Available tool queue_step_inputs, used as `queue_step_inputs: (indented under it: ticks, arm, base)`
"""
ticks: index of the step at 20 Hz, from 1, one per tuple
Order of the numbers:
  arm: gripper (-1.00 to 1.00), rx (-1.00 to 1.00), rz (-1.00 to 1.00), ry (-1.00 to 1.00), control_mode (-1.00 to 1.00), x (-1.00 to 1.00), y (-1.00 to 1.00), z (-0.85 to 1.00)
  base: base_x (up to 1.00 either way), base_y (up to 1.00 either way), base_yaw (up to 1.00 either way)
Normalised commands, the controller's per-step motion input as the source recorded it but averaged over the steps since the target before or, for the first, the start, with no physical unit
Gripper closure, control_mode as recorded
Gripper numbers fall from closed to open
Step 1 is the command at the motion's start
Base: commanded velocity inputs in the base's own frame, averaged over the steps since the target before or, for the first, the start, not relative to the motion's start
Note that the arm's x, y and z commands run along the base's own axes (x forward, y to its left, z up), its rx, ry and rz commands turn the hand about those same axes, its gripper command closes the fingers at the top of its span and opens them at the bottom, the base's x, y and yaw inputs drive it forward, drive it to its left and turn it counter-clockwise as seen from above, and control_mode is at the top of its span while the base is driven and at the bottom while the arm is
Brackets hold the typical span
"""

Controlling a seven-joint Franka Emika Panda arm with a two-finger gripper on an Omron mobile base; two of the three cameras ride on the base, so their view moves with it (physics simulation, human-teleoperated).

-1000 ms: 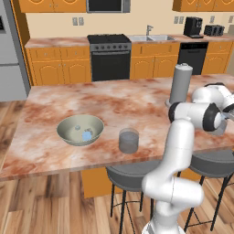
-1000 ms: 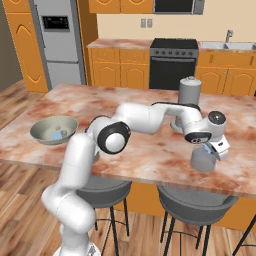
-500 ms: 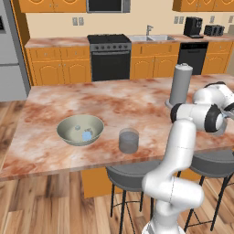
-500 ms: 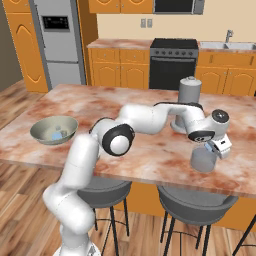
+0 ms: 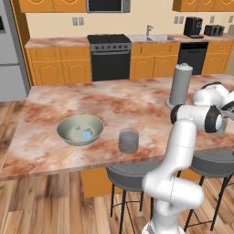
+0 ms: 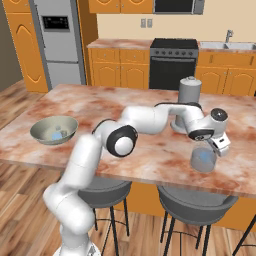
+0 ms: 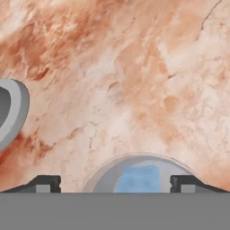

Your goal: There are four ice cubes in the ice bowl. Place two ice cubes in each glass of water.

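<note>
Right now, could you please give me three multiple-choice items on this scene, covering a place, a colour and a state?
1. The gripper hangs over:
A) the bowl
B) a glass
C) the stove

2. The cube in that glass is:
A) red
B) green
C) light blue

3. The gripper is:
A) open
B) shut on a cube
C) shut on the bowl

Answers:
1 B, the glass rim curves just below the fingertips in the hand view.
2 C, a light-blue block shows inside the rim.
3 A, the fingertips stand wide apart with nothing gripped between them.
</note>
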Motion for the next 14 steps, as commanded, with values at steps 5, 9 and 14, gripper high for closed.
queue_step_inputs:
  ticks: [5,9,14]
  arm:
    - [-1.0,0.0,0.01,-0.04,-1.0,-0.05,-0.08,0.06]
    - [-1.0,0.0,0.07,-0.22,-1.0,-0.53,0.14,0.13]
    - [-1.0,0.0,0.08,-0.25,-1.0,-0.74,0.86,0.0]
  base:
    - [0.0,0.0,0.0]
    - [0.0,0.0,0.0]
    - [0.0,0.0,0.0]
